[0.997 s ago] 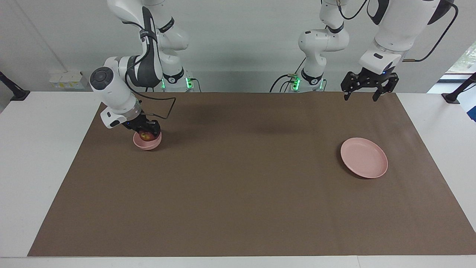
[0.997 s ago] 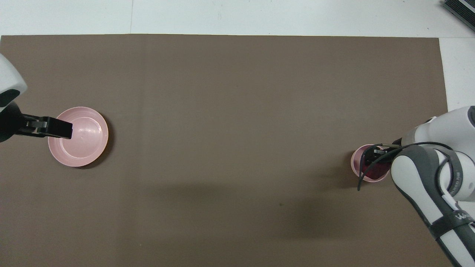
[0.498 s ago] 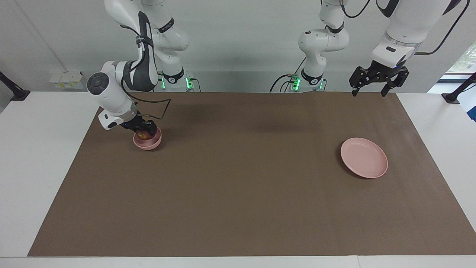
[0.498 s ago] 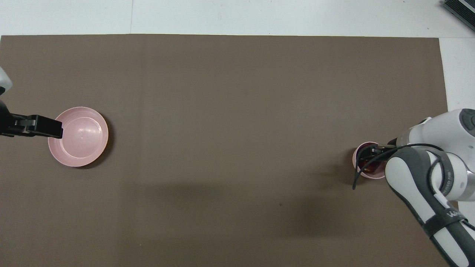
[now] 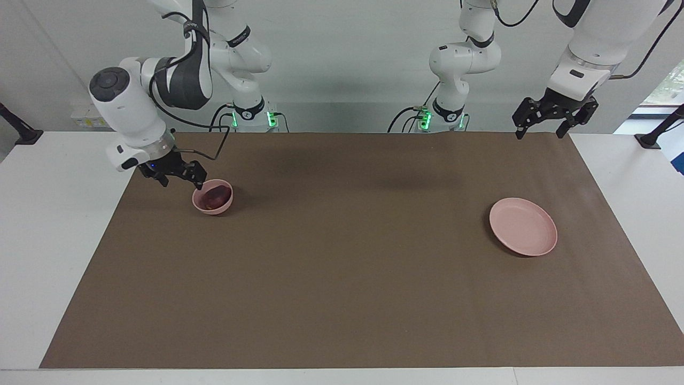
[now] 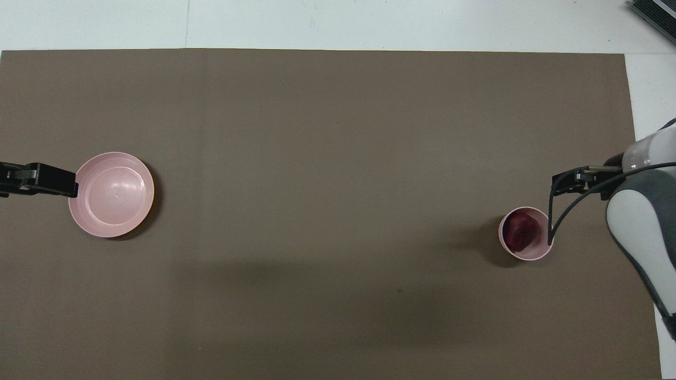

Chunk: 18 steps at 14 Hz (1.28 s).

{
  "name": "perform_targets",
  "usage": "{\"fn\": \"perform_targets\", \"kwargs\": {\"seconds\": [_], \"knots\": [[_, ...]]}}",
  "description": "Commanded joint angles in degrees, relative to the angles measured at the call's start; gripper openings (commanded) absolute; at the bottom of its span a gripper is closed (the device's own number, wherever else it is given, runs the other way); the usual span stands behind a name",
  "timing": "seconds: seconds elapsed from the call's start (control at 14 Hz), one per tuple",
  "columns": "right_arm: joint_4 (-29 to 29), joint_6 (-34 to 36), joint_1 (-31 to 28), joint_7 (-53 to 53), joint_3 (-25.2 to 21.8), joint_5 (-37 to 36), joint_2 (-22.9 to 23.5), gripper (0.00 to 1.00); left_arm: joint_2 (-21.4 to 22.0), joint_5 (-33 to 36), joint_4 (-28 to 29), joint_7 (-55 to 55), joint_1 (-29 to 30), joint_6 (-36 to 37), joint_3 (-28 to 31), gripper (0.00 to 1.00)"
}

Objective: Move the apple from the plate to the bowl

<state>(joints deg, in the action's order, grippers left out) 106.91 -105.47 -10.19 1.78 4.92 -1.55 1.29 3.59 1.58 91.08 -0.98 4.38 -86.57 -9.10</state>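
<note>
The dark red apple [image 5: 216, 193] [image 6: 522, 232] lies inside the small pink bowl [image 5: 212, 207] [image 6: 529, 256] at the right arm's end of the mat. My right gripper [image 5: 180, 183] hangs open and empty just beside the bowl, well above its rim and off toward the table's end. The flat pink plate [image 5: 523, 227] [image 6: 112, 194] sits bare at the left arm's end. My left gripper [image 5: 537, 135] waits open and empty, high over the mat's end by the plate.
A brown mat [image 5: 352, 267] covers most of the white table [image 5: 48, 214]. Only the bowl and the plate stand on it. A dark object [image 6: 655, 13] pokes in at one table corner.
The right gripper opened, let go of the apple in the bowl, and lifted out toward the table's end. The left gripper drew slightly away from the plate.
</note>
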Motion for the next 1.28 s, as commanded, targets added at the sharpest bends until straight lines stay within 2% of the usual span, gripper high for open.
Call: {"fn": "perform_targets", "kwargs": {"seconds": [0.0,0.14,0.36,0.43,0.64,0.93,1.0,1.21], "knots": [[-6.8,6.2,-0.1,-0.8,0.6,-1.2,0.4,1.00,-0.1,-1.2,-0.4,-0.4,0.9,0.9,-0.5,1.00],[-9.5,10.2,0.9,1.3,1.1,-0.9,-0.2,1.00,0.0,-1.3,-0.2,-0.3,0.6,1.4,-0.5,1.00],[-10.0,13.1,4.9,3.3,1.0,-1.2,-2.3,1.00,0.0,-1.3,-0.2,-0.1,0.6,0.7,-0.6,1.00],[-10.3,13.9,4.9,3.0,1.0,-1.0,-3.4,1.00,0.0,-1.7,-0.2,-0.2,0.5,0.6,-0.6,1.00],[-16.6,19.0,4.1,-0.1,0.6,-1.3,-3.6,1.00,-0.3,-3.3,-0.2,-0.4,0.2,-0.4,-0.5,1.00],[-17.5,19.6,3.6,-0.9,0.1,-0.1,-3.5,1.00,-0.2,-3.3,0.0,-0.3,0.0,-1.9,0.0,1.00],[-17.7,19.9,4.5,-1.1,-0.3,-0.1,-3.4,1.00,-0.2,-3.3,0.0,-0.3,-0.9,-1.9,0.9,1.00],[-18.6,22.5,9.5,-2.0,-6.6,-0.1,-3.5,1.00,-0.2,-3.3,0.0,-0.4,-6.2,-1.9,6.0,1.00]]}}
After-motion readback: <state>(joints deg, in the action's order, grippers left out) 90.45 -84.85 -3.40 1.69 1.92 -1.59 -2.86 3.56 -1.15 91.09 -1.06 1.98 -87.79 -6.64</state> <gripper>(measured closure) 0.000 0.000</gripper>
